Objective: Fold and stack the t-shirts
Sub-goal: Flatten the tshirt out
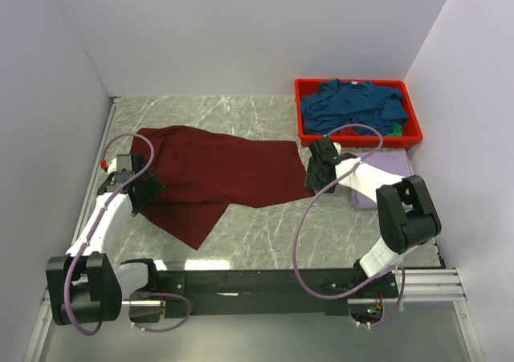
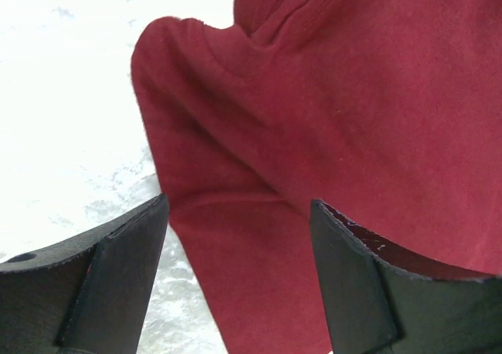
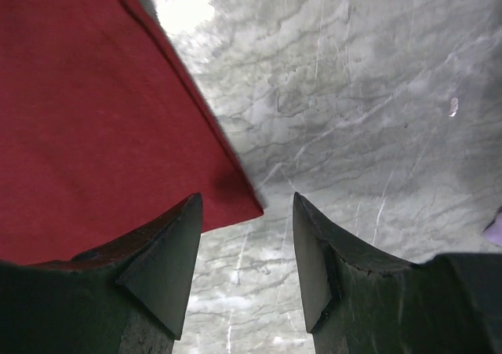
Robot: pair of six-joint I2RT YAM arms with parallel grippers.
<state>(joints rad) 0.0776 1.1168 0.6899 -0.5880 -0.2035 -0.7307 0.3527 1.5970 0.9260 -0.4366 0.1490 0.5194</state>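
Maroon shirt (image 1: 217, 173) spread on counter (image 1: 265, 227), left of bin (image 1: 353, 140). Both jaws released, straddling its edges. Could nip only the corner near bin and slip; far from bin, could bunch two layers.

Lavender shirt (image 1: 395, 164) lies mostly hidden beneath right arm (image 1: 405, 209).
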